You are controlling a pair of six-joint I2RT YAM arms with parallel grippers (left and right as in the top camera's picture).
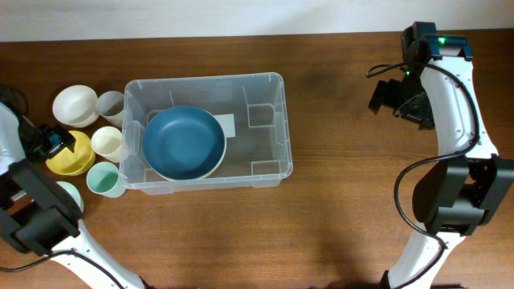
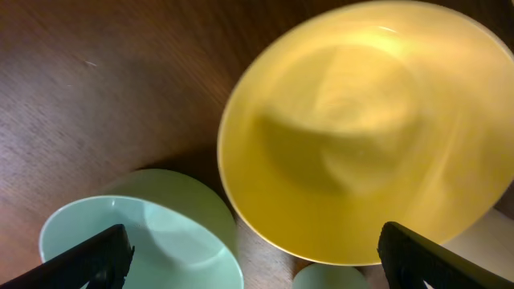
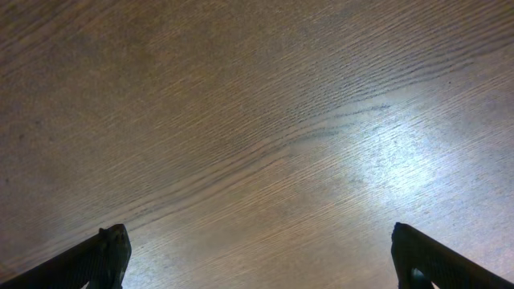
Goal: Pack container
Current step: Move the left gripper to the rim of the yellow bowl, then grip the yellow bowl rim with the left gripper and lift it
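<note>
Left gripper [image 2: 261, 257] wide open, holding nothing, over yellow bowl [image 2: 361, 128], right gripper [image 3: 261, 257] wide open, empty, over table [image 3: 257, 120], container [image 1: 279, 120] between them, its white label [image 1: 226, 125] unreadable

1. Dark wooden worktop [image 1: 345, 217], with the grain plain in the right wrist view.
2. Large blue bowl [image 1: 183, 142], upright, in the left half of the container [image 1: 269, 120].
3. White bowl [image 1: 75, 104] at the far left, with a grey cup [image 1: 111, 104] just beside it.
4. Yellow bowl [image 1: 72, 156] in front of the white one, blurred in the left wrist view.
5. Cream cup [image 1: 107, 143] and mint cup [image 1: 104, 180], just beside the container's left wall.
6. Second pale green dish [image 1: 69, 193], partly hidden.
</note>
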